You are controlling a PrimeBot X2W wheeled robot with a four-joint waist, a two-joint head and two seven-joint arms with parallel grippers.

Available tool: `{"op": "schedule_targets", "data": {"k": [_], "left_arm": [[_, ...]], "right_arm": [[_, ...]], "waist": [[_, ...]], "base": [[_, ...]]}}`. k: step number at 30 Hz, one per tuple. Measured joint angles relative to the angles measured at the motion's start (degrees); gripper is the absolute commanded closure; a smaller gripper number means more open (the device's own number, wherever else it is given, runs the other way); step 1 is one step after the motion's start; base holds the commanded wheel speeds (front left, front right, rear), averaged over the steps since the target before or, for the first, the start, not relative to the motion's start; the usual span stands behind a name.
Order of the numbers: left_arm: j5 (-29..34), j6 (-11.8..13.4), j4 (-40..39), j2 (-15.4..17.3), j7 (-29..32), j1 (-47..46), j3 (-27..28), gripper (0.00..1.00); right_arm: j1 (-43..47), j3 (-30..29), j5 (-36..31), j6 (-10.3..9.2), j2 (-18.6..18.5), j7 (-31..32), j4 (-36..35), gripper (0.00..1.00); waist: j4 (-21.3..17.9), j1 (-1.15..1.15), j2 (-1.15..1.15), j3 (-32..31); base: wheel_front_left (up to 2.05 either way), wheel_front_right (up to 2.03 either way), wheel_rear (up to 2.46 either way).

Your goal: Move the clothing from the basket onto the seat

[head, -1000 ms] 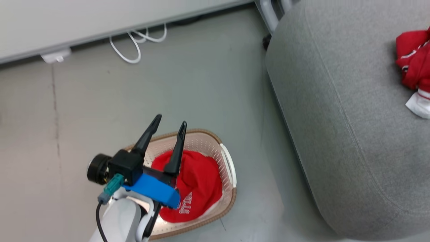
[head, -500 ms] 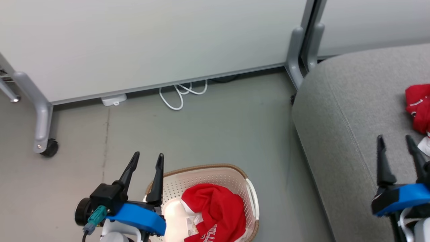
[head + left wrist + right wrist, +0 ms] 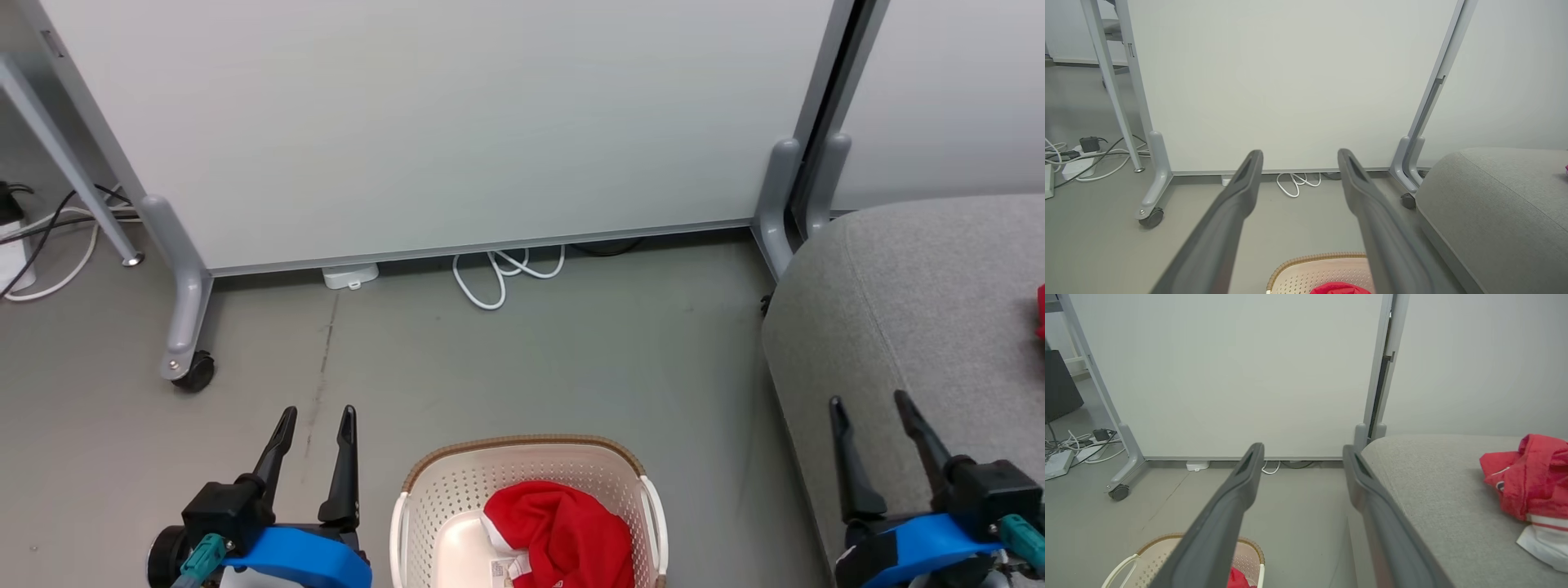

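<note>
**Head view.** The oval cream-white perforated plastic basket with a brown woven-look rim (image 3: 522,443) is standing on the grey floor (image 3: 571,351) at bottom centre, between the two arms. One crumpled red fabric garment with a small white tag (image 3: 563,531) is lying inside it, towards its right side, leaving part of the pale bottom bare. The left gripper (image 3: 318,413) is hovering over the floor just left of the basket, its two long dark fingers spread wide and holding nothing. The right gripper (image 3: 867,400) is hanging over the large grey woven-fabric seat cushion (image 3: 914,278), near its left edge, its fingers likewise parted wide and empty. Behind, a white partition panel on grey castered legs (image 3: 449,122) is standing with a coiled white cable (image 3: 498,278) at its foot.

**Right wrist view.** A second red garment with white ribbed trim (image 3: 1531,477) is resting on the seat cushion, well apart from the basket.
</note>
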Motion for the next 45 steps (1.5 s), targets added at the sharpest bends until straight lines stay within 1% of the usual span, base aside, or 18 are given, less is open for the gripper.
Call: {"op": "schedule_targets", "data": {"k": [7, 29, 37, 41, 45], "left_arm": [[-0.02, 0.00, 0.67, 0.13, -0.01, 0.20, 0.30, 0.00], [-0.02, 0.00, 1.64, -0.16, 0.00, 0.55, -0.04, 0.00], [-0.11, 0.00, 1.45, -0.45, 0.00, -0.97, -1.16, 0.00], [-0.27, 0.00, 1.33, -0.60, 0.00, -3.56, -2.64, 0.00], [-0.56, 0.00, 2.21, -0.76, 0.00, -7.32, -4.83, 0.00]], "right_arm": [[0.66, 2.02, 0.59, 0.00, 0.27, 0.04, 0.70, 0.00], [0.64, 4.16, 1.61, 0.00, 0.31, 0.59, 1.25, 0.00], [-0.70, 4.05, 1.29, 0.00, 0.32, 0.81, -0.83, 0.00], [-3.16, 3.72, 0.30, 0.00, 0.33, 1.29, -3.04, 0.00], [-6.84, 4.19, -0.99, 0.00, -0.07, 2.07, -5.54, 0.00]], "waist": [[0.96, 0.01, 0.00, -0.53], [0.75, 0.01, 0.00, 0.25], [0.32, 0.01, 0.00, 4.49], [0.24, 0.02, 0.00, 8.49], [0.22, 0.02, 0.00, 13.81]], "base": [[0.00, 0.00, 0.00], [0.00, 0.00, 0.00], [0.00, 0.00, 0.00], [0.00, 0.00, 0.00], [0.00, 0.00, 0.00]]}}
